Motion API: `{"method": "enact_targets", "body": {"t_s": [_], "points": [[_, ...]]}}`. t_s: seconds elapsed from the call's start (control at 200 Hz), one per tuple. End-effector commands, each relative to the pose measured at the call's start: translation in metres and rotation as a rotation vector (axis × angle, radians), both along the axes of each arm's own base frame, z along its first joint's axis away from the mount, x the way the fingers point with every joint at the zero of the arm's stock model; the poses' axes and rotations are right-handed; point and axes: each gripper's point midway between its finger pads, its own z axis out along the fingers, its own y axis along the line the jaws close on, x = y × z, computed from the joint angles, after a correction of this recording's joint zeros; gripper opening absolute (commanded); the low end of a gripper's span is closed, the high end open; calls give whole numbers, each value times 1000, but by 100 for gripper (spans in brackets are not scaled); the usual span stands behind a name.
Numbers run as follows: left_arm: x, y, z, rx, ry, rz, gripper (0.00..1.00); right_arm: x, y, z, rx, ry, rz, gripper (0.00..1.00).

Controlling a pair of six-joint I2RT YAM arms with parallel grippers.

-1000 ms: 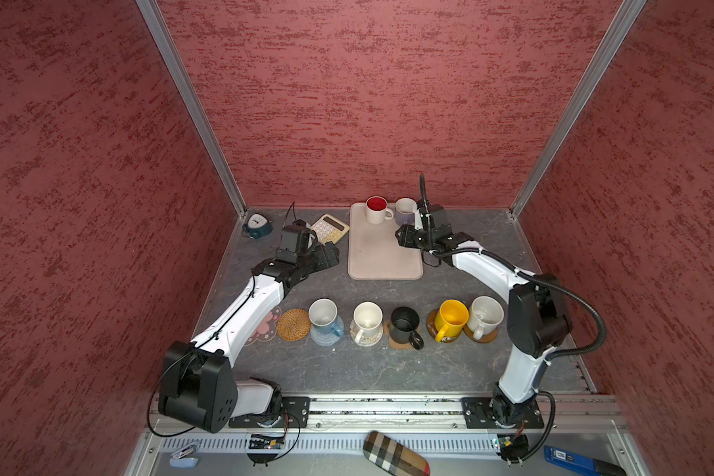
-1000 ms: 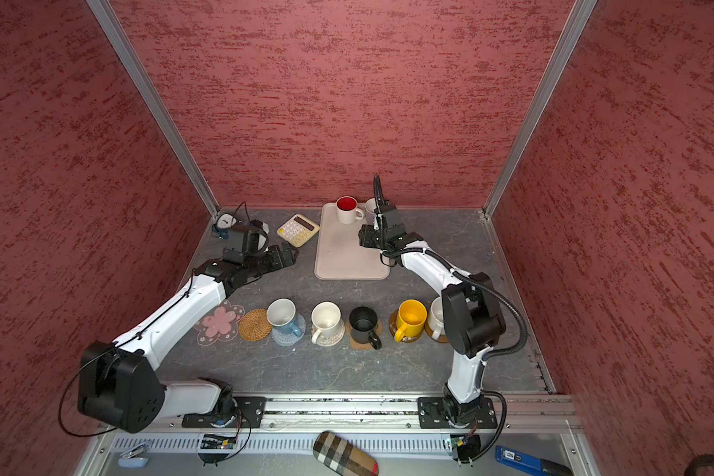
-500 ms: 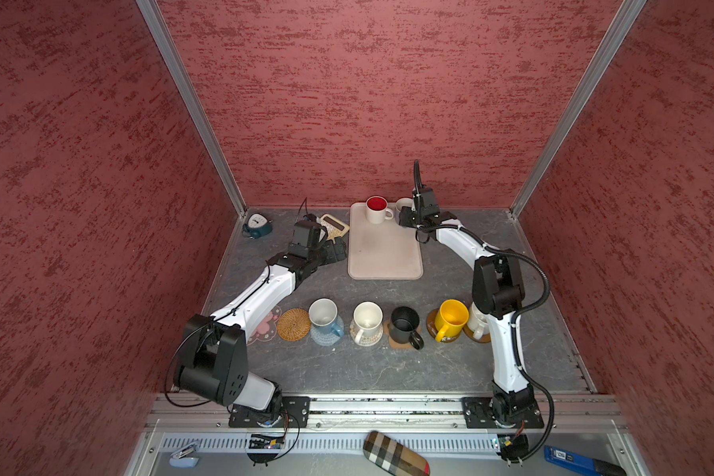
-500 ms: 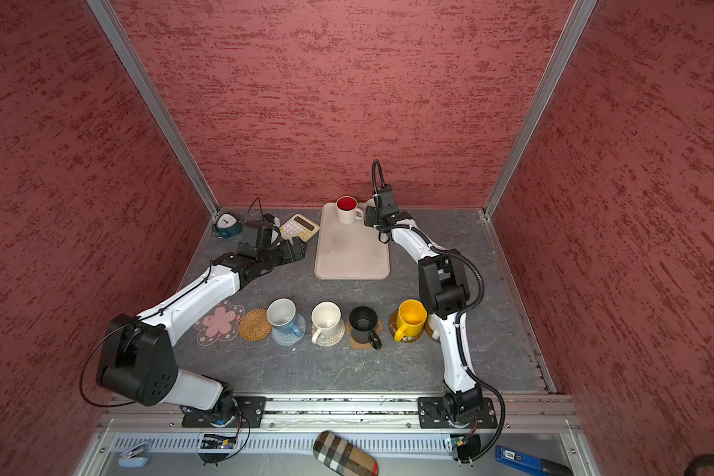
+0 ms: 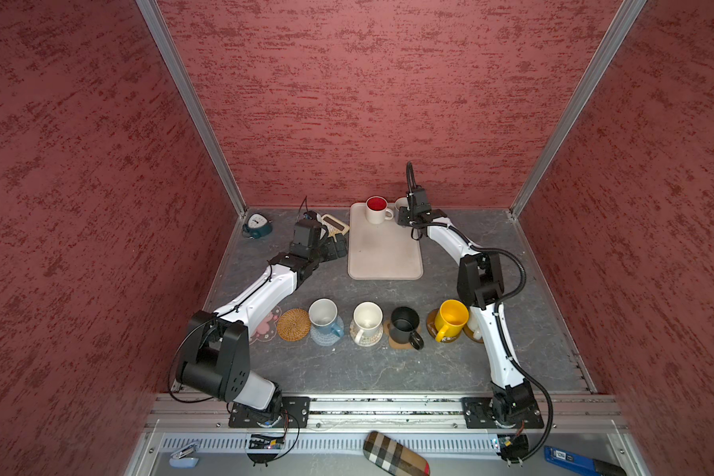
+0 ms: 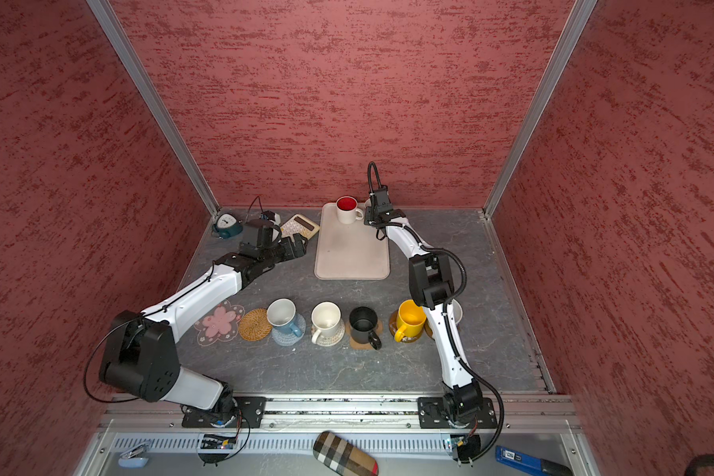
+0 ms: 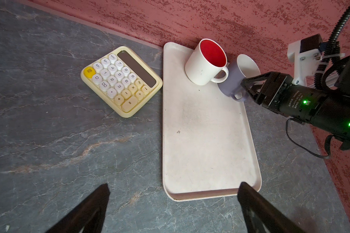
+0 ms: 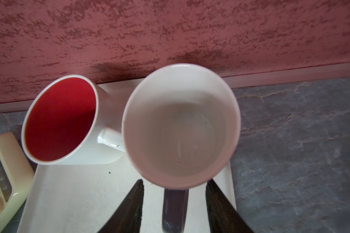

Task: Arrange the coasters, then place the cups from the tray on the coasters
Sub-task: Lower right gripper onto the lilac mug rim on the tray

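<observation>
Two cups are left on the tray [image 7: 200, 141], both at its far end by the wall. The lilac cup [image 7: 232, 80] is in the corner and the red-lined cup [image 7: 202, 68] just beside it, the red one's handle against or nearly against the lilac body.

The lilac cup stands upright with its handle [image 8: 174, 209] turned toward the right gripper [image 8: 175, 182], which explains that arm's low, level reach. Its jaws stand apart on either side of the handle with a gap on each side, and nothing is held yet. Taking the handle rather than the body probably keeps the fingers clear of the red-lined cup.

The left gripper [image 7: 173, 184] hangs wide open and empty just beside the tray, on the side of the calculator [image 7: 121, 80]. It seems placed to take the red-lined cup.

In front, five cups stand in a row on coasters, the rightmost half hidden by the right arm. The woven coaster [image 6: 255, 324] and flower coaster [image 6: 219, 323] at the left end lie bare, so they look meant for the last pair.
</observation>
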Motion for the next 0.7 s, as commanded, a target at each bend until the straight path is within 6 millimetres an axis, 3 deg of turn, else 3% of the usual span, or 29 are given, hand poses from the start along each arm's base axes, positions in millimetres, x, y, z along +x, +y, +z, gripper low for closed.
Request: {"method": "enact_targets", "body": {"t_s": [0.0, 0.25, 0.691], "points": [[4, 1, 3, 26, -18, -2, 99, 10, -9, 3, -14, -23, -24, 47], [-7, 4, 2, 22, -10, 6, 100, 12, -13, -4, -23, -4, -28, 38], [-35, 6, 25, 44, -41, 19, 99, -8, -11, 15, -6, 3, 0, 17]]}}
